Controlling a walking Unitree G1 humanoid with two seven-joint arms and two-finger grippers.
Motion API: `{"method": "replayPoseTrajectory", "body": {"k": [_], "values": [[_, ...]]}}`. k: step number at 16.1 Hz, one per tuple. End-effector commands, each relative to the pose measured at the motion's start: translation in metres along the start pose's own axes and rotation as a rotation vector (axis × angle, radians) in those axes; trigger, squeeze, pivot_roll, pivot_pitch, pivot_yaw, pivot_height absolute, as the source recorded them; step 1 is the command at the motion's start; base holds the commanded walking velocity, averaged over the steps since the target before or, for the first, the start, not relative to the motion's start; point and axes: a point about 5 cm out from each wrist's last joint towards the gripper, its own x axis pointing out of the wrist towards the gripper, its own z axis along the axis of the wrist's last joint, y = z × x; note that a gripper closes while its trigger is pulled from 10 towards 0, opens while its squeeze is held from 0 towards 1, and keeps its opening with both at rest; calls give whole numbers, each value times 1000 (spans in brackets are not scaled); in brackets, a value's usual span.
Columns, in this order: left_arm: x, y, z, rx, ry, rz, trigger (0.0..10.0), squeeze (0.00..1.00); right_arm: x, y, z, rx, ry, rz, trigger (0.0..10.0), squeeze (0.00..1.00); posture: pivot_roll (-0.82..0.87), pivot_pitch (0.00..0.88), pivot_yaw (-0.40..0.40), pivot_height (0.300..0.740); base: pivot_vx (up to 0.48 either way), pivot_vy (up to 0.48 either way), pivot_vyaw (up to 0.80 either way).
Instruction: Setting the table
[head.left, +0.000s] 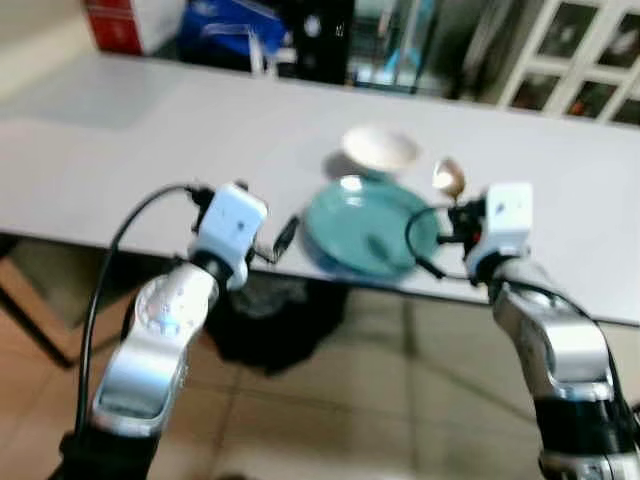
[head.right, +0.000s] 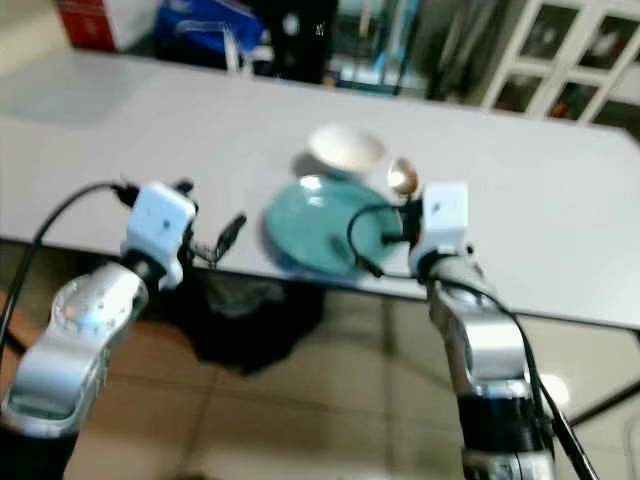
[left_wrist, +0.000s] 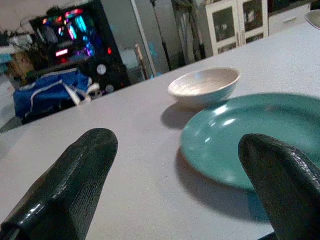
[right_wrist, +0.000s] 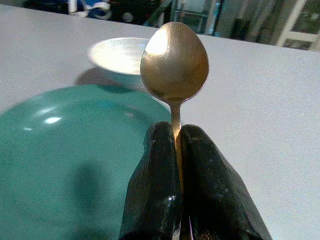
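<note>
Head views: round teal glazed plate (head.left: 368, 236) sits at the near edge of the pale grey worktop (head.left: 150, 140), small white ceramic bowl (head.left: 379, 149) just beyond at its 12 o'clock, touching or nearly so. Both silver arms are raised, forearms angled forward to the worktop edge; left end effector (head.left: 283, 240) at the plate's 9 o'clock, right end effector (head.left: 455, 205) at about 3 o'clock, holding up the brushed gold metal spoon (head.left: 448, 178). Left wrist view: left end effector fingers (left_wrist: 70, 190) spread wide, nothing between them, plate and bowl ahead. Right wrist view: right fingers clenched on the spoon's thin handle, spoon upright, bowl end up, over the plate's rim. Spoon likely light, stiff, smooth, could pivot in the pinch; the grip just below the bowl end looks sensible. Plate and bowl probably breakable.
</note>
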Motion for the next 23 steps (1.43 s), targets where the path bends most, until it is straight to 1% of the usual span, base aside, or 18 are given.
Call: {"method": "replayPoseTrajectory", "body": {"k": [1,3,4,6,7,9,12,19,20,22,23], "values": [[-2,4,-1,8,10,17,10000,0,1,5,5,0,-19,20,10000,0,-2,0,-54,740,0,-480,0],[-2,5,-2,-3,13,28,10000,0,2,4,5,2,-14,17,10000,0,-2,0,-54,740,0,-480,0],[-1,7,-2,-37,16,44,10000,0,2,4,4,1,-9,17,10000,0,-3,0,-54,740,0,0,0],[1,8,0,-55,20,51,10000,0,2,7,2,7,0,25,10000,0,-1,0,-55,740,0,0,0],[1,10,-1,-63,20,48,10000,0,2,11,1,8,8,42,10000,0,-2,0,-51,740,0,0,-669],[0,11,-1,-76,13,45,10000,0,2,15,0,8,11,55,10000,0,0,0,-51,740,431,0,-628],[-1,12,0,-78,17,47,10000,0,2,18,-2,-12,19,79,10000,0,1,0,-50,740,480,0,0],[-3,13,-1,-78,21,44,10000,0,1,26,-3,-24,30,129,10000,0,4,0,-53,740,457,0,0],[-4,14,0,-66,19,37,10000,0,1,27,-4,-19,35,140,10000,0,5,0,-54,740,368,0,0],[-8,15,-1,-24,31,4,10000,0,2,31,-5,0,44,164,10000,0,11,0,-60,740,0,0,0],[-12,20,-3,-10,37,-5,10000,0,3,35,-7,31,58,173,10000,0,15,0,-62,740,0,0,0]]}}
